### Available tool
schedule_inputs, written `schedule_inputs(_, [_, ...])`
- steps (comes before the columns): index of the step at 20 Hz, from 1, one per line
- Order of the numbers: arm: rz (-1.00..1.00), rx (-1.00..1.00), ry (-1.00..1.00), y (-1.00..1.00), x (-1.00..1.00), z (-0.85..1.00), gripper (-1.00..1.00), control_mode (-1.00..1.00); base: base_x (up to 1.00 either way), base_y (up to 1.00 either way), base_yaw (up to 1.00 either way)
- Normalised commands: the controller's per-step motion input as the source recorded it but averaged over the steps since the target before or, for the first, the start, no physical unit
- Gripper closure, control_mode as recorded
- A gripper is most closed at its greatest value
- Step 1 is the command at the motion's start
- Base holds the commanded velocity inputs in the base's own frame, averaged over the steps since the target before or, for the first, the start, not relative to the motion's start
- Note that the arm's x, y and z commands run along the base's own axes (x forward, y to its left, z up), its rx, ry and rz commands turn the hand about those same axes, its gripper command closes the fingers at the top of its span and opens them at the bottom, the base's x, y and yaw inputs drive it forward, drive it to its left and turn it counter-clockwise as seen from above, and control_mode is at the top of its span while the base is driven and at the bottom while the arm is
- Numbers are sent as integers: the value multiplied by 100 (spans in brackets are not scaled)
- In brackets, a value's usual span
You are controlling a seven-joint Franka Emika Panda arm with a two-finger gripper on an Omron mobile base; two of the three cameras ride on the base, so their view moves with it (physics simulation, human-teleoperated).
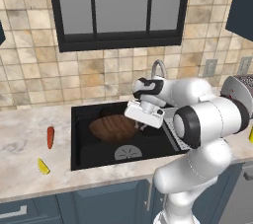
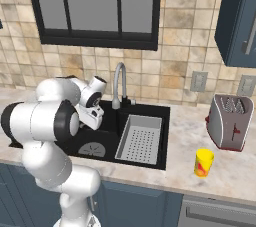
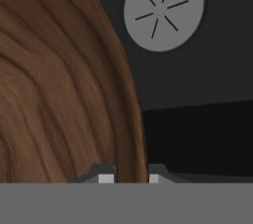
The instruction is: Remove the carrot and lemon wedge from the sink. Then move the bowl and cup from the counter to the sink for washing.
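No writing I can read anywhere: the toaster point(image 2: 230, 121) has a small red mark on its side, too small to make out.

The arm reaches forward and down over the sink point(image 1: 79, 134), wrist bent so the hand hangs low inside the basin. I see the end effector point(image 3: 129, 177) with its two tips either side of the bowl point(image 1: 111, 128) rim, clamped on that thin brown edge. From the left base camera the white hand covers the bowl's right side, and the fingers themselves show just below it; from the right base camera the arm's own upper links block the bowl almost entirely, but the hand shows.

The bowl sits in the left part of the sink, toward the back, with the round grey drain point(image 1: 128, 153) in front of it. I can't tell if it rests on the basin floor or is held just above it. In the hand camera the wood grain takes up the left half, cut off at the frame edges, with the drain up top.

The carrot point(image 1: 50, 137) lies on the counter point(image 1: 20, 134) left of the sink, and the lemon point(image 1: 43, 167) sits nearer the front edge, apart from it. The cup point(image 2: 203, 162) stands upright on the counter right of the sink, in front of the toaster. The perforated tray point(image 2: 140, 139) fills the sink's right side, below the faucet point(image 2: 119, 83).
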Motion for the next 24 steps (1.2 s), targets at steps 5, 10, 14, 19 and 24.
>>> schedule_inputs(5, [1,0,0,7,17,-20,100,-100,0,0,0])
schedule_inputs(10, [1,0,0,5,19,-18,100,-100,0,0,0])
schedule_inputs(14, [1,0,0,5,21,-19,100,-100,0,0,0])
schedule_inputs(19, [2,0,0,6,22,-19,100,-100,0,0,0])
schedule_inputs(24, [3,0,0,10,22,-19,100,-100,0,0,0])
